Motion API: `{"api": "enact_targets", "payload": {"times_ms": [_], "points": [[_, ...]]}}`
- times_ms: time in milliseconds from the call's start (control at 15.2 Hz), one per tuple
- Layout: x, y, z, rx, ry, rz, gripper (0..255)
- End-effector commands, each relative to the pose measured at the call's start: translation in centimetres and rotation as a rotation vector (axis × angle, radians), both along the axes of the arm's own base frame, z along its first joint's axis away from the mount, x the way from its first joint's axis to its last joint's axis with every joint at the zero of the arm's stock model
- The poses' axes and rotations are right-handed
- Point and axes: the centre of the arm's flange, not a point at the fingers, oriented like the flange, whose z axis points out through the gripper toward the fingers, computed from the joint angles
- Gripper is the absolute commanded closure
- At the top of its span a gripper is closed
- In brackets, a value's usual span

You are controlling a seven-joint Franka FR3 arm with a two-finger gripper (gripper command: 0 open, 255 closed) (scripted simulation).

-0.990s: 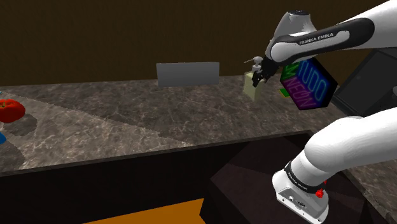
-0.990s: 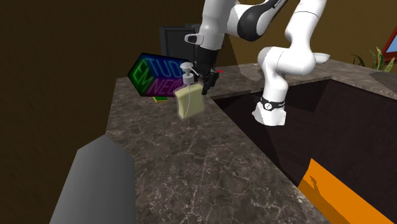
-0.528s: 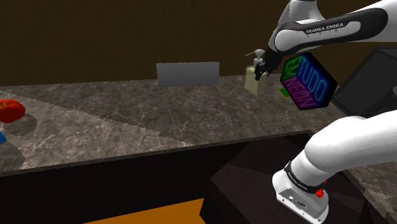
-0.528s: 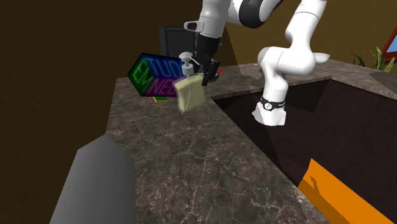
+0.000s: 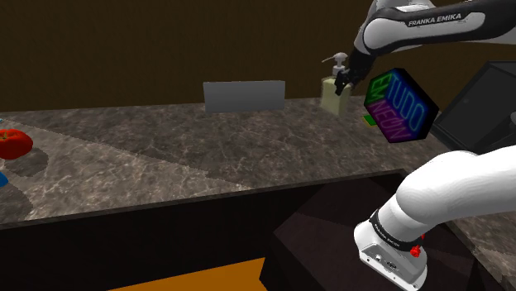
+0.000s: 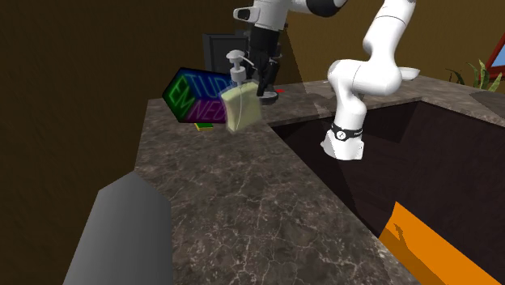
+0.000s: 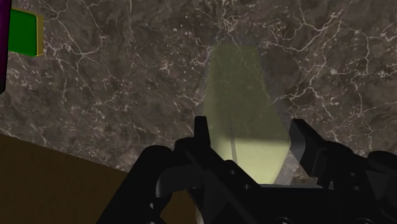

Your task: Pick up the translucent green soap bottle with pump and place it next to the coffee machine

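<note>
Soap bottle [image 5: 332, 95] is up and climbing! Over the last 1 second it has risen steadily in the upper right of the shoulder view, and in the second exterior view it now hangs in the upper middle of the frame, well clear of the marbled counter [image 6: 235, 202]. The gripper [image 5: 342, 76] is clamped on the bottle's top end, just under the pump. In the wrist view the 2 black fingers [image 7: 202, 130] clasp the pale green body [image 7: 245, 108] between them, with dark stone far below. So the pick looks done, and I'd say the carry is what remains.

The bottle's long axis runs close to vertical, pump on top and base down, though the second exterior view shows the body [image 6: 241, 108] leaning a little. In the shoulder view the pump spout points toward the frame's left.

Just behind it in the second exterior view sits the neon-lettered cube [image 6: 193, 95], and behind that stands a dark boxy appliance [image 6: 217, 53] at upper middle, which I take for the coffee machine. The move from here looks short, but that cube crowds the landing spot.
</note>
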Motion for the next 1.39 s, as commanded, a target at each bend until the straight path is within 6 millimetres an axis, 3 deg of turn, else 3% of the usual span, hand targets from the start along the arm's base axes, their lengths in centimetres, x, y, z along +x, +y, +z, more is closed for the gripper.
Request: {"api": "enact_targets", "payload": {"times_ms": [0, 1320], "points": [[0.0, 0.1, 1.1, 0.000, 0.000, 0.000, 255], [0.0, 0.1, 11.7, 0.000, 0.000, 0.000, 255]]}}
